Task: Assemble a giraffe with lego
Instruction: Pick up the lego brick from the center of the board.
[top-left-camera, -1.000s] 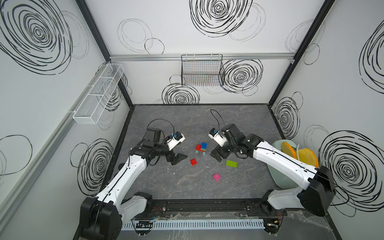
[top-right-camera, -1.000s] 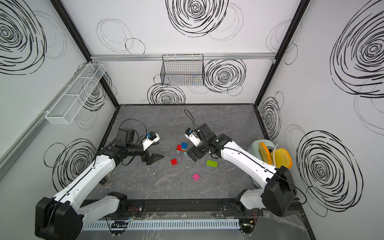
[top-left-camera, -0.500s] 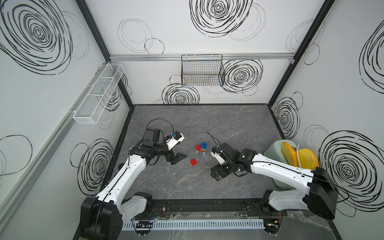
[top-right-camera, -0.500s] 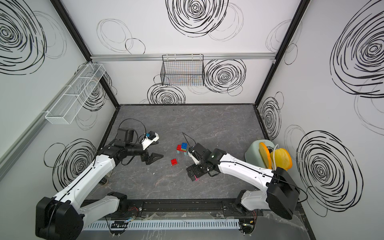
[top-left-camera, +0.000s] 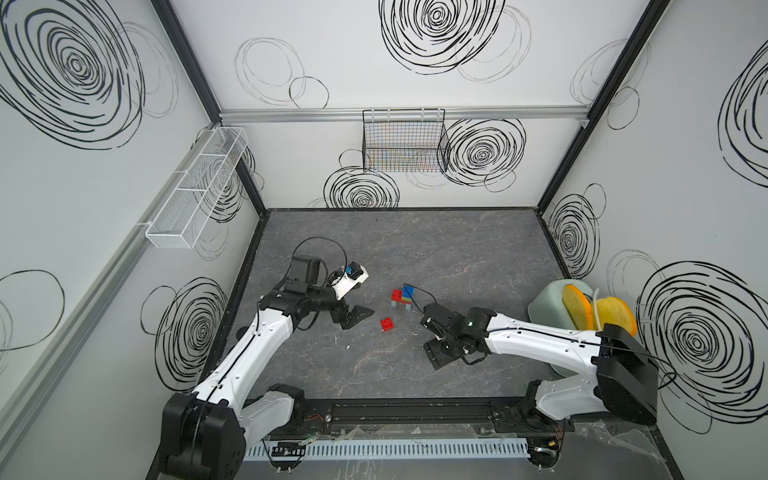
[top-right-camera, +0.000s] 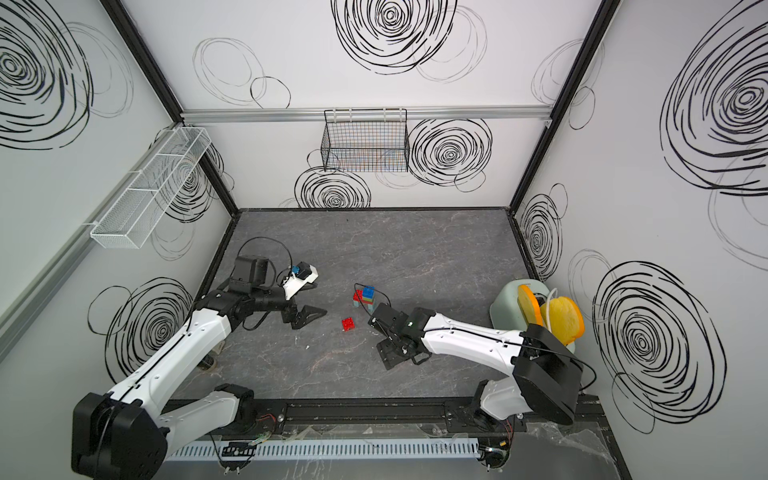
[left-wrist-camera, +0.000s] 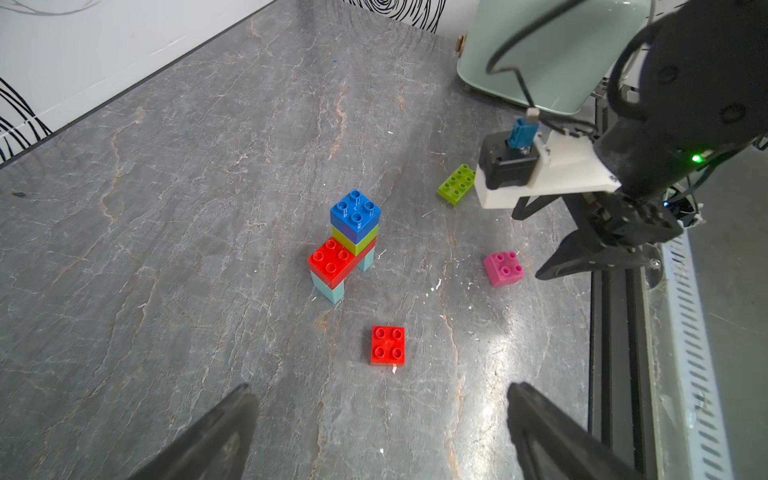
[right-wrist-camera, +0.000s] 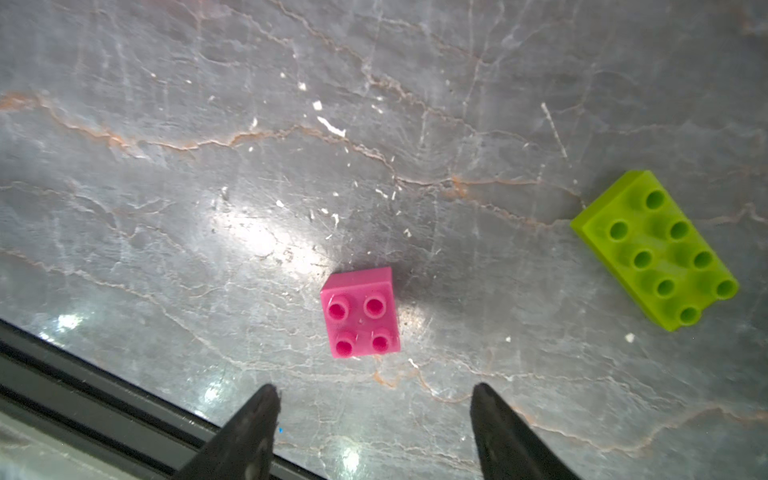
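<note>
The part-built giraffe (top-left-camera: 402, 296) (top-right-camera: 364, 297) (left-wrist-camera: 347, 245) stands mid-table: light-blue legs, a red body, then a lime and a blue brick. A loose red brick (top-left-camera: 387, 323) (left-wrist-camera: 387, 345) lies in front of it. My left gripper (top-left-camera: 353, 318) (left-wrist-camera: 380, 390) hangs open just left of that brick, holding nothing. My right gripper (top-left-camera: 436, 357) (right-wrist-camera: 374, 390) is open and tilted down at the pink brick (right-wrist-camera: 360, 312) (left-wrist-camera: 503, 268), which lies just ahead of its fingertips. A long lime brick (right-wrist-camera: 654, 249) (left-wrist-camera: 456, 183) lies beside the pink one. In both top views the right arm hides both bricks.
A mint-green bin (top-left-camera: 548, 303) with orange-yellow discs (top-left-camera: 615, 311) stands at the table's right edge. The black rail (top-left-camera: 415, 409) (right-wrist-camera: 83, 399) runs along the front edge, close to my right gripper. A wire basket (top-left-camera: 403, 141) and a white mesh shelf (top-left-camera: 195, 187) hang on the walls.
My right arm has swung from beside the giraffe toward the table's front and now covers the pink and lime bricks in the top views. The left arm has not moved.
</note>
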